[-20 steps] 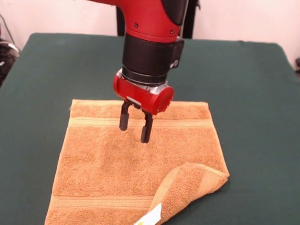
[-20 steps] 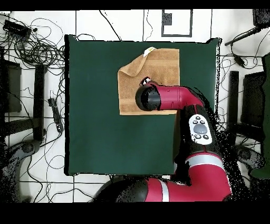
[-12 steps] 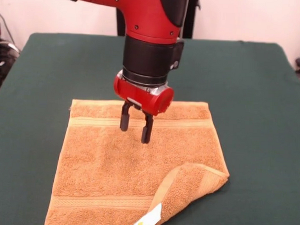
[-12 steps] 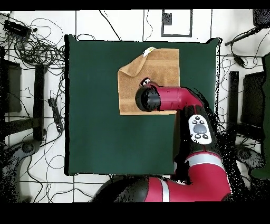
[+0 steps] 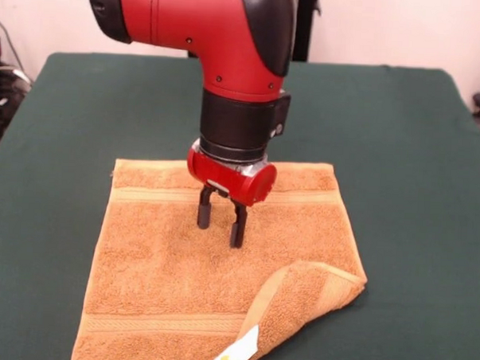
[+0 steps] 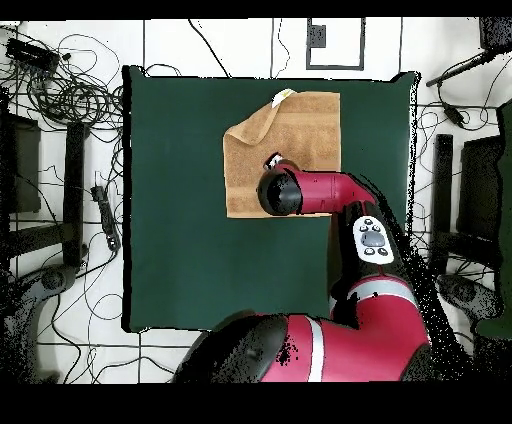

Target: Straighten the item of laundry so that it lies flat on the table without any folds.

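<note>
An orange-tan towel (image 5: 180, 273) (image 6: 300, 125) lies on the dark green table (image 5: 416, 156) (image 6: 180, 220). Most of it is spread flat, but its near right corner in the front view is folded back over the cloth, showing a white tag (image 5: 234, 353). My gripper (image 5: 220, 225) hangs open just above the towel's middle, fingers pointing down with nothing between them. In the overhead view the arm's wrist (image 6: 283, 192) covers the gripper and part of the towel's lower edge.
Bare green cloth surrounds the towel on all sides. Cables (image 6: 60, 90) and equipment lie on the floor beyond the table's edges in the overhead view.
The gripper has come down closer to the towel and shifted slightly away from the front camera. The towel has not moved.
</note>
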### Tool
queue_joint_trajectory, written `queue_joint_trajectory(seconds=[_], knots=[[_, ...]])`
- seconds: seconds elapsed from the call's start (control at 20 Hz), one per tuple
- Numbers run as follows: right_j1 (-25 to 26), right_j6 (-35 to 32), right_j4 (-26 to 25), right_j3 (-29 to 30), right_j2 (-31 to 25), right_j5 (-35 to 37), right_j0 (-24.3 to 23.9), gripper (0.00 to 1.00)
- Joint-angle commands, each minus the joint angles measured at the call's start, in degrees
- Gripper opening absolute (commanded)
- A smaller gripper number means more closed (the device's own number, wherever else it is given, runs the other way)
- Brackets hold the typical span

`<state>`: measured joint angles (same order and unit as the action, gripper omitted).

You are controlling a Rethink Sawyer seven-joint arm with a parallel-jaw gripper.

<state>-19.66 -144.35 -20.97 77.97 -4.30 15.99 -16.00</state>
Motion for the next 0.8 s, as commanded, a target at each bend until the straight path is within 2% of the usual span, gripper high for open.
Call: queue_joint_trajectory(seconds=[0.05,0.8], knots=[[6.1,-0.3,0.0,2.3,-5.5,-1.7,0.0,1.00],[4.7,1.0,0.1,5.2,-7.2,0.1,-1.8,1.00]])
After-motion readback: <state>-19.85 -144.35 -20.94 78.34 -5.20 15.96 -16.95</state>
